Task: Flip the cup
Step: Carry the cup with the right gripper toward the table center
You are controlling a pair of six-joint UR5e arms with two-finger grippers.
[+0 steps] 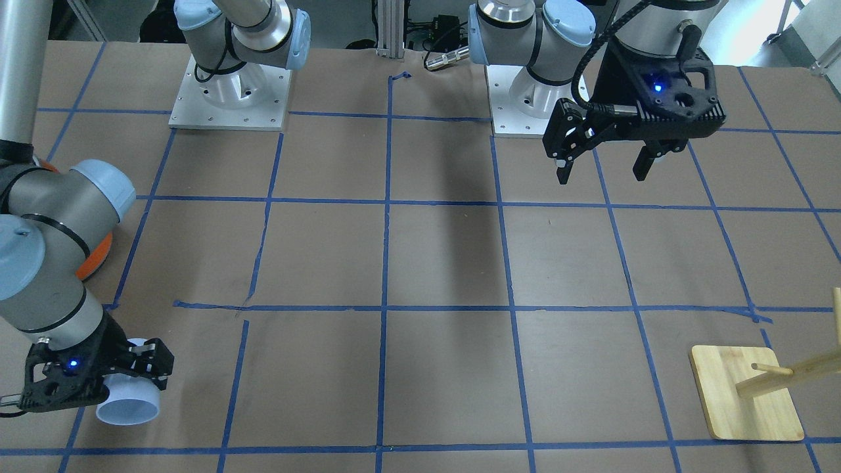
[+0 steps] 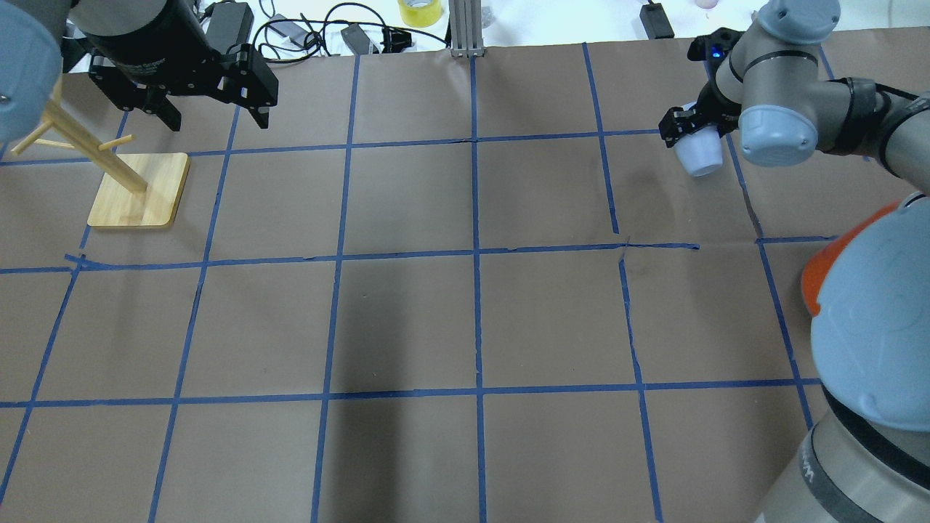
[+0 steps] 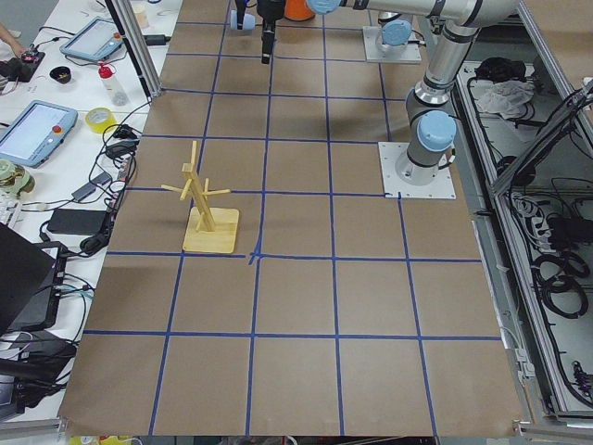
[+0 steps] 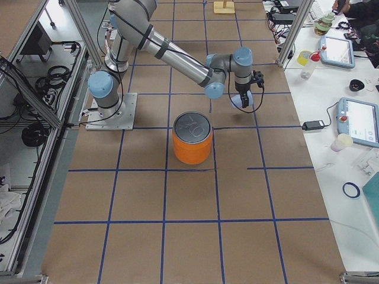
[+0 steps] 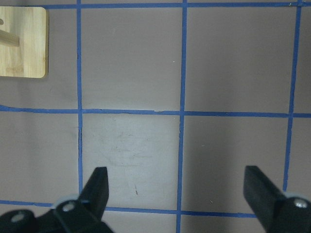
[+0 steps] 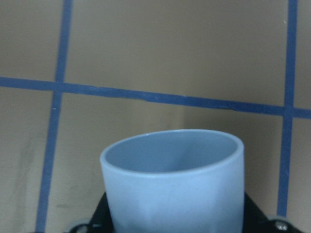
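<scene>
My right gripper (image 1: 128, 378) is shut on the cup (image 1: 129, 402), a small pale blue-white tapered cup, toward the table's far side. It holds the cup by its narrow end, tilted, with the open rim pointing away from the wrist. The cup also shows in the overhead view (image 2: 699, 155) and fills the right wrist view (image 6: 172, 179), with the jaws dark on both sides of it. I cannot tell whether the cup touches the table. My left gripper (image 1: 601, 167) is open and empty above the table near its own base. It also shows in the overhead view (image 2: 214, 116) and the left wrist view (image 5: 177, 189).
A large orange can (image 4: 192, 145) with a silver top stands behind my right arm's elbow and is partly hidden in the front view (image 1: 92, 266). A wooden peg rack (image 2: 138, 190) stands on the left side near my left gripper. Blue tape lines grid the brown table.
</scene>
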